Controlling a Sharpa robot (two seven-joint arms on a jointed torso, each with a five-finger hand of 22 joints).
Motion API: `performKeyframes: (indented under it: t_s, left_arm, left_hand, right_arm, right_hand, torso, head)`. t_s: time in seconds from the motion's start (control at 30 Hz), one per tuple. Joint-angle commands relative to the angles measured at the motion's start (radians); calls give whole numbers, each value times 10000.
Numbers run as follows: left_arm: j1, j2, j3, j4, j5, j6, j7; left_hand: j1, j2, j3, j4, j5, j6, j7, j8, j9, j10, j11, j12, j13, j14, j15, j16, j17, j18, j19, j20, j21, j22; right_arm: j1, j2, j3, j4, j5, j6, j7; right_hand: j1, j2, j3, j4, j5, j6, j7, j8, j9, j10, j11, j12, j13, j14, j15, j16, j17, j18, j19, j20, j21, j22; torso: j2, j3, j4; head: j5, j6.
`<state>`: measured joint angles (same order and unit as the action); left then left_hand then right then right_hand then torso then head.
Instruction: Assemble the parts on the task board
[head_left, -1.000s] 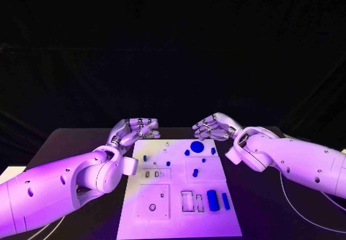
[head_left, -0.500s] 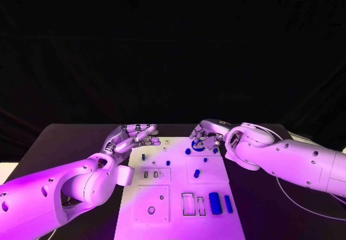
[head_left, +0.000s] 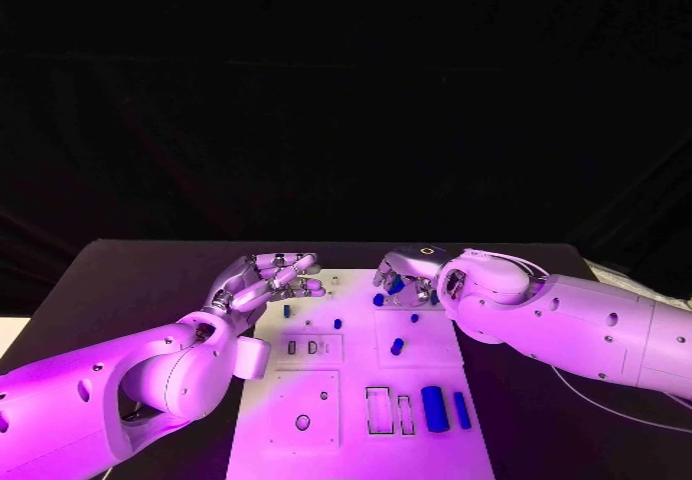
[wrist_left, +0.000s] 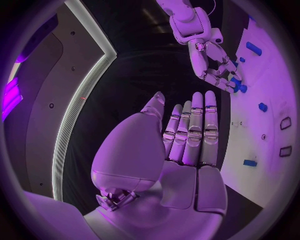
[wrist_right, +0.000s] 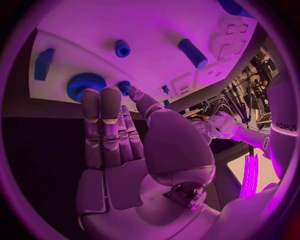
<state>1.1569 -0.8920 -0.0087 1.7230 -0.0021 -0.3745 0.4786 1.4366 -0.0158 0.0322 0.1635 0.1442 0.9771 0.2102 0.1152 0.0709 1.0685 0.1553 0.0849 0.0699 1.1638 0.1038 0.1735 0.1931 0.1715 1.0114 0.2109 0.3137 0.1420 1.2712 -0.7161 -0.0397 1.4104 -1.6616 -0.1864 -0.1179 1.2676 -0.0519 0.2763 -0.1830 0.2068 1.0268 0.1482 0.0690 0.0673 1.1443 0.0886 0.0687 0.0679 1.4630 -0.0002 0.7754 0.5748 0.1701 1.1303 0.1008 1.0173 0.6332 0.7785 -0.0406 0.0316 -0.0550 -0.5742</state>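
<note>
Board in the middle of the surface, hands at its far edge

The task board (head_left: 361, 400) lies on the surface (head_left: 116, 290); the left hand (head_left: 271, 281) is at its far left corner, the right hand (head_left: 408, 272) over the gear (wrist_right: 84, 84) near the far edge.

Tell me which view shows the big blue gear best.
The right wrist view: the blue gear shows its toothed rim on the task board, at the right hand's fingertips. In the head and left wrist views that hand mostly covers it.
</note>
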Motion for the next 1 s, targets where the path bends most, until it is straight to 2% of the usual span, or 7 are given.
performKeyframes:
  t_s: [0.03, 0.23, 0.47, 0.57, 0.87, 1.0]
  left_arm:
    - [16, 31, 10, 1, 62, 216, 1]
    - [16, 24, 10, 2, 62, 207, -21]
    - [16, 7, 10, 4, 62, 212, -56]
    - [16, 6, 10, -3, 62, 208, -74]
    - [16, 9, 10, -19, 62, 211, -136]
    - [16, 8, 10, -25, 62, 219, -168]
  left_hand:
    - [-83, 10, -60, -9, -8, 41, 48, -64, -16, 32, 33, -49, -15, 29, -4, -43, 14, 102, 58, -18, 41, 8]
    - [-83, 10, -60, -9, -8, 41, 48, -64, -16, 32, 33, -49, -15, 29, -4, -43, 14, 102, 58, -18, 41, 8]
    - [-84, 13, -62, -12, -6, 36, 54, -71, -17, 27, 38, -58, -16, 20, -1, -54, 19, 100, 57, -16, 40, 7]
    - [-84, 20, -63, -17, -5, 30, 62, -81, -19, 18, 44, -71, -17, 11, 4, -68, 26, 98, 56, -15, 38, 6]
    - [-80, 28, -60, -20, -3, 29, 65, -85, -19, 16, 46, -76, -17, 8, 5, -73, 31, 98, 56, -14, 38, 5]
    - [-77, 36, -57, -23, -2, 27, 67, -88, -19, 14, 48, -80, -17, 6, 6, -78, 34, 98, 57, -14, 38, 5]
  right_arm:
    - [11, 34, 3, 15, -605, 601, -241]
    - [13, 90, 2, -6, -690, 812, -228]
    - [13, 136, 2, -35, -759, 854, -227]
    - [13, 168, 2, -48, -750, 818, -200]
    - [13, 214, 1, -54, -683, 623, -214]
    - [13, 200, 1, -42, -579, 135, -240]
  right_hand:
    - [82, -7, 44, 59, -32, 42, -72, -12, 3, -54, -38, -1, -16, 135, -45, 220, 220, -86, 36, -12, 172, 194]
    - [108, 27, 168, 158, -6, 226, -117, 34, 24, 35, -75, 18, -18, 166, -67, 787, 793, -145, 147, -26, 565, 674]
    - [35, 89, 310, 363, -12, 428, -141, 55, 36, 161, -101, 22, -23, 171, -83, 1284, 1269, -208, 261, -40, 956, 1146]
    - [-15, 124, 360, 480, -13, 492, -143, 56, 38, 216, -105, 24, -22, 177, -80, 1489, 1475, -234, 310, -37, 1100, 1333]
    - [-107, 165, 473, 850, -173, 737, -191, 85, 60, 445, -156, 57, -7, 185, -107, 2037, 2003, -295, 433, -42, 1484, 1816]
    - [-55, 343, 636, 1079, -289, 1031, -274, 188, 124, 743, -243, 135, 19, 259, -173, 2525, 2510, -381, 693, -86, 1867, 2378]
  torso:
    - [106, -36, 4]
    - [175, -67, 55]
    - [242, -87, 103]
    - [263, -89, 104]
    - [327, -106, 127]
    - [348, -110, 144]
  head:
    - [-15, -35]
    - [-45, -26]
    - [-85, -8]
    - [-65, -5]
    - [-85, 13]
    - [-101, 35]
